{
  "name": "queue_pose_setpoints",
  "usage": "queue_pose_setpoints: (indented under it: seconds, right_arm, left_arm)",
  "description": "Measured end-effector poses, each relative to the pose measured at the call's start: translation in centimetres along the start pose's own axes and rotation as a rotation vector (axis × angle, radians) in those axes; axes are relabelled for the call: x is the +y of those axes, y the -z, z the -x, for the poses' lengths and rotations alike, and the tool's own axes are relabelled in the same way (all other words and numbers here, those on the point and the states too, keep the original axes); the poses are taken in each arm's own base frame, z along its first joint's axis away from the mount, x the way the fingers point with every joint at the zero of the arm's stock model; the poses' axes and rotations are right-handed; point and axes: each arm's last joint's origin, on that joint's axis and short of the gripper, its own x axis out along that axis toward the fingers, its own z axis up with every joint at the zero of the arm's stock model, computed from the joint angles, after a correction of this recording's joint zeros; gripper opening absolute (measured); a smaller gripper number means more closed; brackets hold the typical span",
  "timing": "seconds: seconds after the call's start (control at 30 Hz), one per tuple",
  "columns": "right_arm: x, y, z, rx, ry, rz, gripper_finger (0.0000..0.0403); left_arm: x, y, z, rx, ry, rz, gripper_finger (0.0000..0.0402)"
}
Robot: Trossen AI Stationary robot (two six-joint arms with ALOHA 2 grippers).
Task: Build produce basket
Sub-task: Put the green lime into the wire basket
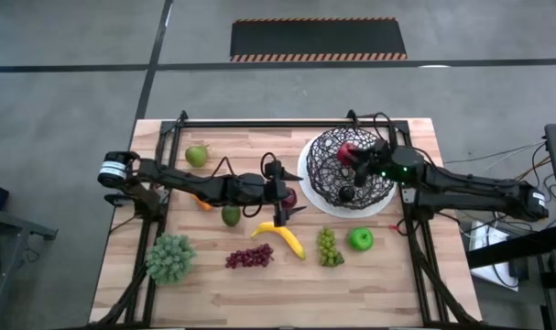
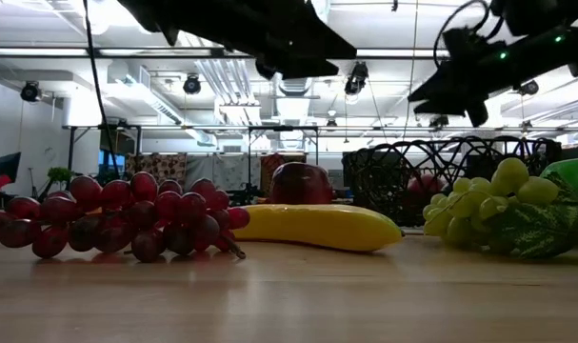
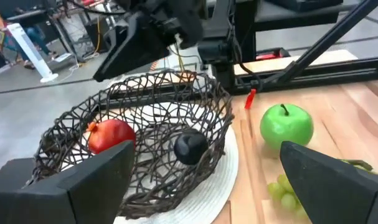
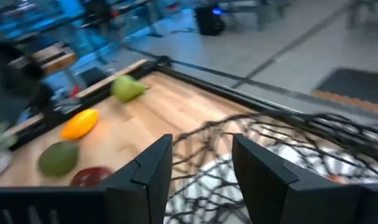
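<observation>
The basket [image 1: 346, 171] stands at the table's far right with a red pomegranate [image 3: 109, 135] and a dark plum [image 3: 190, 147] inside it; the right gripper [image 1: 358, 163] hovers over its bowl, jaws parted and empty. Beside the basket's left rim, the left gripper [image 1: 282, 203] hangs released above a dark red apple [image 2: 301, 183]; banana [image 1: 280, 237], green grapes [image 1: 328, 246] and green apple [image 1: 360, 239] lie just in front of the basket.

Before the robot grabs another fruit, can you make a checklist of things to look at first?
1. Left hand open and empty: ok, fingers spread wide, nothing between them.
2. Right hand empty: ok, nothing between its fingers; it hovers over the basket.
3. Fruit already in basket: ok, a red pomegranate and a dark plum sit inside.
4. Fruit left to pick: ok, banana, purple grapes, green grapes and green apple lie apart on the table.
5. Dark red fruit under the left hand reachable: ok, it lies below the open fingers.
</observation>
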Motion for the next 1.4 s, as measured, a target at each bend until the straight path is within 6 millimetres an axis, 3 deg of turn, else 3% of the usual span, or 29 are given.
queue_pose_setpoints:
  seconds: [0.23,0.53,0.7,0.8,1.0,1.4]
  right_arm:
    - [2.3,0.4,0.7,0.0,-0.155,0.119,0.014]
    - [3.9,0.7,1.4,-0.014,-0.263,0.175,0.0137]
    - [4.0,0.7,1.4,-0.01,-0.264,0.177,0.0135]
    - [3.9,0.7,1.3,-0.01,-0.264,0.18,0.0134]
    - [3.9,0.7,1.3,-0.01,-0.263,0.202,0.0134]
    - [3.9,0.8,1.3,-0.002,-0.261,0.208,0.0134]
  left_arm:
    - [-0.4,0.1,1.1,0.112,0.019,0.066,0.0383]
    - [-0.7,1.4,5.8,0.639,-0.073,0.295,0.0383]
    - [-1.0,3.4,8.9,0.982,-0.31,0.586,0.0383]
    - [-0.8,4.4,10.0,1.057,-0.536,0.794,0.0383]
    - [-1.8,5.2,9.5,1.044,-0.614,0.889,0.0383]
    - [-2.6,8.1,7.6,1.066,-0.67,0.886,0.0383]
